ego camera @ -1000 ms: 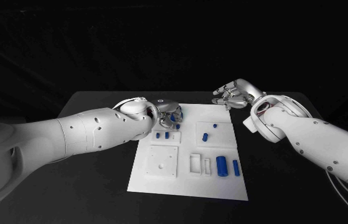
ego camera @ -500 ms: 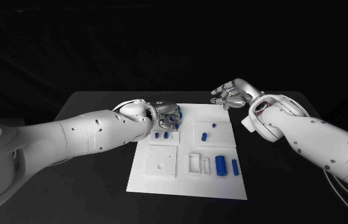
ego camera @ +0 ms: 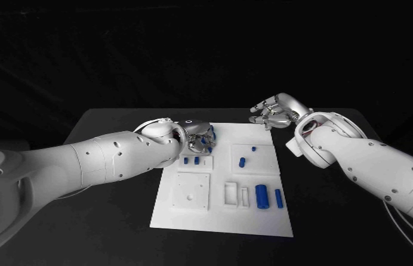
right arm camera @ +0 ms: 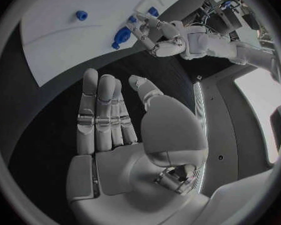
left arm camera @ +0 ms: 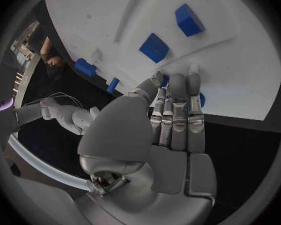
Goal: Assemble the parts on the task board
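Item: white task board (ego camera: 258, 221), lying flat in the middle of the black table (ego camera: 112, 218).

Contents, near edge: two blue cylinders (ego camera: 261, 197) side by side at the right, beside a white slotted block (ego camera: 232, 194); a square white block (ego camera: 191, 190) with a small hole at the left.

Contents, middle right: a raised white panel (ego camera: 255, 158) carrying a short blue peg (ego camera: 243, 162) and a smaller blue stud (ego camera: 255, 149).

Contents, far left: two small blue blocks (ego camera: 197, 160) on a raised panel, seen closer in the left wrist view (left arm camera: 154, 47).

Left hand (ego camera: 199, 134): low over the board's far left corner, fingers (left arm camera: 177, 112) bunched together and pointing down at the board. A small blue part (left arm camera: 202, 100) shows at the fingertips. It looks pinched there, but whether it is truly gripped or only touched cannot be told.

Right hand (ego camera: 276, 112): raised beyond the board's far right corner, apart from it, released, fingers (right arm camera: 98, 112) close together and partly bent towards the thumb, holding nothing.

Step in hand, as judged: picking up or seating a blue part at the far left corner; most parts appear loose, so the assembly is at an early stage.

Next move calls for: a firm pinch on the small part, then a steady carry to its matching seat and a square, upright entry. The free right hand could steady the board.
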Available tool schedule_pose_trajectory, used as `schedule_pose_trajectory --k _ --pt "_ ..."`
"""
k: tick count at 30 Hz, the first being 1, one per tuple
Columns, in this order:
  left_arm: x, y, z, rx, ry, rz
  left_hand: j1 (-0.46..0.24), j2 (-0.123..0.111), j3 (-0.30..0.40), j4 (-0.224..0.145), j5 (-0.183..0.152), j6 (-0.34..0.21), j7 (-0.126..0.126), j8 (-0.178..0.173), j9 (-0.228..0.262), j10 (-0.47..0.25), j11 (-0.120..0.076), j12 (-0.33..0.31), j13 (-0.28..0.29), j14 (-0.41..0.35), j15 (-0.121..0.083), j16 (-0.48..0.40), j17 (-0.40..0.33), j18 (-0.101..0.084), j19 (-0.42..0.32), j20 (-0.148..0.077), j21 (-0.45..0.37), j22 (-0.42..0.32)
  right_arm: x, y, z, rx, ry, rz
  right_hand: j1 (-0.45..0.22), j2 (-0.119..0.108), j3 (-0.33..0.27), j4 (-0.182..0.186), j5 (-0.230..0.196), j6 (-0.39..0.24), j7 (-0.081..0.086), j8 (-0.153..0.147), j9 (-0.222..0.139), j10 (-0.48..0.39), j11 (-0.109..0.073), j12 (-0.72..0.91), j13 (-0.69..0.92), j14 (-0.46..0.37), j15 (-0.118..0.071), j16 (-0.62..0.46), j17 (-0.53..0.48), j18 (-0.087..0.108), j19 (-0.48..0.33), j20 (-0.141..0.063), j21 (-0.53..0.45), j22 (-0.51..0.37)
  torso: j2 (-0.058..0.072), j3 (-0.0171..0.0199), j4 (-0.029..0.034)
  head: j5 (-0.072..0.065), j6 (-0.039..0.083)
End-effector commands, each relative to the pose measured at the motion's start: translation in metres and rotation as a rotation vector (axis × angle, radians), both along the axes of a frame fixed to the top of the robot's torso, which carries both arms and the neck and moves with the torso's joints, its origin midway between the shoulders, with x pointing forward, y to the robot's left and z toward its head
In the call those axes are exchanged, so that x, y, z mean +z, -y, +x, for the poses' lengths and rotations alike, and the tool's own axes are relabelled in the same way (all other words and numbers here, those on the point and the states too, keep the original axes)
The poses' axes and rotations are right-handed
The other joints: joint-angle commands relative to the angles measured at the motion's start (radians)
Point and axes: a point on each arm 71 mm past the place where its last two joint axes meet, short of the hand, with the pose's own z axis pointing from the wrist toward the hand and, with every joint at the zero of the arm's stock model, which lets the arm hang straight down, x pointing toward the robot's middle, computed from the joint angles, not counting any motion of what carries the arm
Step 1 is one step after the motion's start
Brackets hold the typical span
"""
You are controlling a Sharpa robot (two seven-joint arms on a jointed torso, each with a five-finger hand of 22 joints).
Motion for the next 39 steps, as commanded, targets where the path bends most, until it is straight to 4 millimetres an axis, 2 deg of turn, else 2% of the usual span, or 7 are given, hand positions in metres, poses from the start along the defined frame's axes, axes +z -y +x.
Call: schedule_pose_trajectory --k 1,14,27,39 --pt "-0.0054 0.0032 -0.0023 -0.013 -0.025 -0.007 -0.009 -0.003 0.007 -0.001 0.006 0.003 0.008 -0.002 0.0 0.01 -0.004 -0.003 -0.001 -0.002 -0.007 0.006 0.002 0.014 -0.002 -0.005 0.006 0.021 -0.0002 -0.0018 -0.0006 0.017 -0.001 -0.002 0.001 0.003 0.001 0.003 0.001 -0.004 0.001 -0.005 -0.001 0.004 0.002 -0.006 -0.001 -0.002 0.001 -0.005 0.0 -0.008 0.0 0.0 -0.001 -0.001 0.0 -0.0009 0.0001 -0.001 0.0" --pt "-0.0095 0.0043 -0.0012 -0.017 -0.05 0.017 -0.007 0.022 -0.005 -0.009 0.007 0.074 0.014 -0.001 0.001 0.076 -0.017 -0.003 0.0 -0.005 -0.012 0.051 0.012 0.009 -0.013 -0.01 0.051 0.021 -0.0002 -0.0019 -0.0006 0.017 -0.001 -0.002 0.001 0.003 0.001 0.003 0.001 -0.004 0.001 -0.005 -0.001 0.004 0.002 -0.006 -0.001 -0.002 0.001 -0.005 0.0 -0.008 0.0 0.0 -0.001 -0.001 0.0 0.0 0.0002 -0.002 -0.002" --pt "-0.0117 0.0055 -0.0016 -0.029 -0.062 0.025 -0.012 0.042 -0.029 -0.005 0.008 0.098 0.011 -0.001 0.001 0.093 -0.022 -0.003 0.0 -0.005 -0.011 0.076 0.007 0.01 -0.02 -0.009 0.074 0.019 -0.0002 -0.0018 -0.0006 0.017 -0.002 -0.002 0.001 0.003 0.001 0.003 0.001 -0.004 0.001 -0.005 -0.001 0.004 0.002 -0.006 -0.001 -0.002 0.001 -0.005 0.0 -0.008 0.0 0.0 -0.001 -0.001 0.0 0.0003 -0.0003 -0.003 -0.003" --pt "-0.01 0.0041 -0.0024 -0.035 -0.044 0.001 -0.004 0.067 -0.026 -0.033 0.031 0.141 0.015 -0.002 0.002 0.133 -0.026 -0.003 0.0 0.02 -0.006 0.089 0.002 0.023 -0.019 -0.005 0.101 0.02 -0.0001 -0.0018 -0.0007 0.018 -0.001 -0.002 0.0 0.004 0.0 0.005 0.002 -0.003 0.001 -0.005 -0.001 0.004 0.002 -0.005 -0.002 -0.001 0.001 -0.005 0.0 -0.008 0.001 0.0 -0.001 -0.004 0.0 -0.0003 0.0 -0.001 -0.003"
